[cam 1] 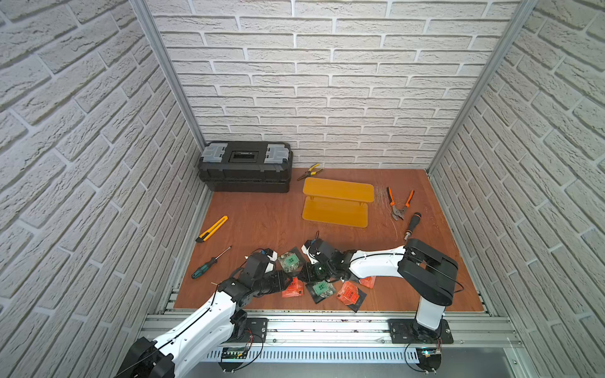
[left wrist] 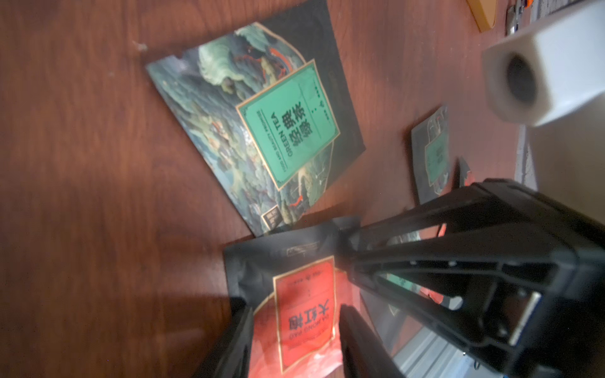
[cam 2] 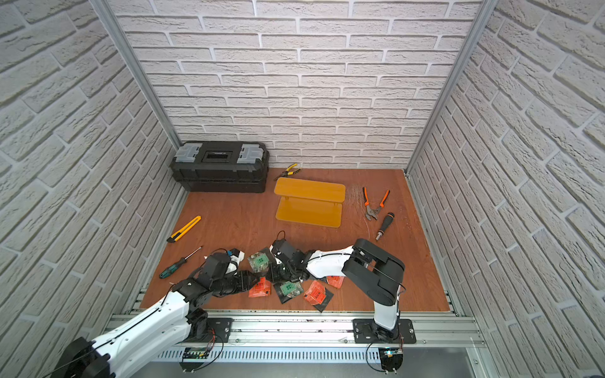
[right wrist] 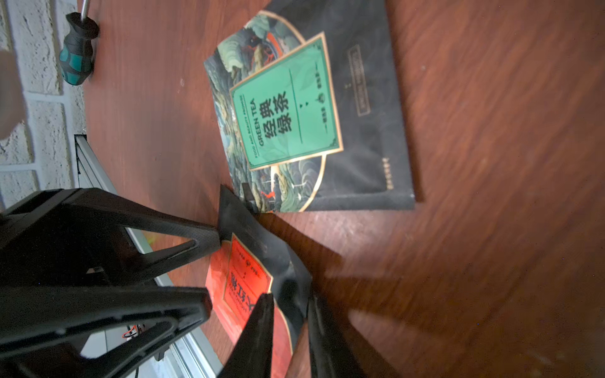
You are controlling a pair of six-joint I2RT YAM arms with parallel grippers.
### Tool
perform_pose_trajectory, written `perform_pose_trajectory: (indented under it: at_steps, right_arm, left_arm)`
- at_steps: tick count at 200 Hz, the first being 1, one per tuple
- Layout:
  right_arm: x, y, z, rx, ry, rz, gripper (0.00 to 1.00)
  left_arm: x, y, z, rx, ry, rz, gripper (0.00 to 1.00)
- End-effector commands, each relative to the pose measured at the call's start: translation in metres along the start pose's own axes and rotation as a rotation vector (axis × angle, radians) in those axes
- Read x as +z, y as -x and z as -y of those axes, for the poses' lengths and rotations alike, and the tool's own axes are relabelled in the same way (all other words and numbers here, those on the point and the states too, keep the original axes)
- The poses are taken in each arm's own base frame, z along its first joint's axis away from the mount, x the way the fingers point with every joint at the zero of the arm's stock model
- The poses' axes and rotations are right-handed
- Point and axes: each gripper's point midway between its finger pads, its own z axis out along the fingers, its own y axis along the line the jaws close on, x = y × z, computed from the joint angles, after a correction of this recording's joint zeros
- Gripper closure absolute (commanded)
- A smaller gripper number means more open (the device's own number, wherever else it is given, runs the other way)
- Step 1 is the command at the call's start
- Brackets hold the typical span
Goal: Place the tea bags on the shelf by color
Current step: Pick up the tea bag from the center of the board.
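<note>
Brick walls point(cam 1: 327, 81), wooden tabletop point(cam 1: 262, 222); left gripper point(left wrist: 294, 304) and right gripper point(right wrist: 289, 302) both clamp one red tea bag point(right wrist: 245, 278).

Both top views: stereo pair high above front rail point(cam 1: 327, 327), tilted down toward back wall point(cam 1: 327, 81). Whole surface point(cam 1: 262, 216) in frame, near-equal, slight sideways shift.
Left wrist view: close, low over surface, facing shelf point(left wrist: 481, 13).
Right wrist view: equally close, facing left wall point(right wrist: 32, 98).
Both wrist views share red bag point(left wrist: 304, 311).

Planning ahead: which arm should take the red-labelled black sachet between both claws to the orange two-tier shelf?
Right, likely: the right claw grips the red-labelled black sachet by its edge; the left claw straddles it, fingers apart.
</note>
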Motion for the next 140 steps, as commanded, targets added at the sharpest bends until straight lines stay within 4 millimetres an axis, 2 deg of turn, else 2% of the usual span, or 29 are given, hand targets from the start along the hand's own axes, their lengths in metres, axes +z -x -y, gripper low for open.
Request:
perform_pose_trajectory:
  at_steps: [1, 25, 64, 91, 109, 126, 140]
  right_arm:
    - [0.002, 0.005, -0.007, -0.018, 0.03, 0.007, 0.78]
    - [0.002, 0.006, -0.009, -0.018, 0.043, 0.01, 0.82]
    - [-0.001, 0.008, -0.014, -0.033, 0.066, 0.021, 0.97]
    - [-0.007, 0.011, -0.017, -0.041, 0.081, 0.044, 0.97]
    - [-0.014, 0.015, -0.019, -0.044, 0.093, 0.065, 0.97]
    - [-0.022, 0.018, -0.023, -0.049, 0.105, 0.085, 0.97]
    - [-0.03, 0.022, -0.026, -0.053, 0.113, 0.106, 0.97]
  left_arm:
    - [0.003, -0.004, -0.007, 0.011, 0.015, -0.001, 0.52]
    - [0.003, -0.004, -0.008, 0.009, 0.018, -0.002, 0.52]
    - [0.002, -0.001, -0.008, 0.008, 0.03, 0.013, 0.5]
    - [-0.004, 0.01, -0.009, 0.005, 0.059, 0.065, 0.38]
    - [-0.015, 0.024, -0.003, 0.016, 0.052, 0.142, 0.3]
    - [-0.024, 0.033, -0.001, 0.016, 0.056, 0.197, 0.16]
    - [-0.03, 0.038, 0.0, 0.011, 0.055, 0.237, 0.09]
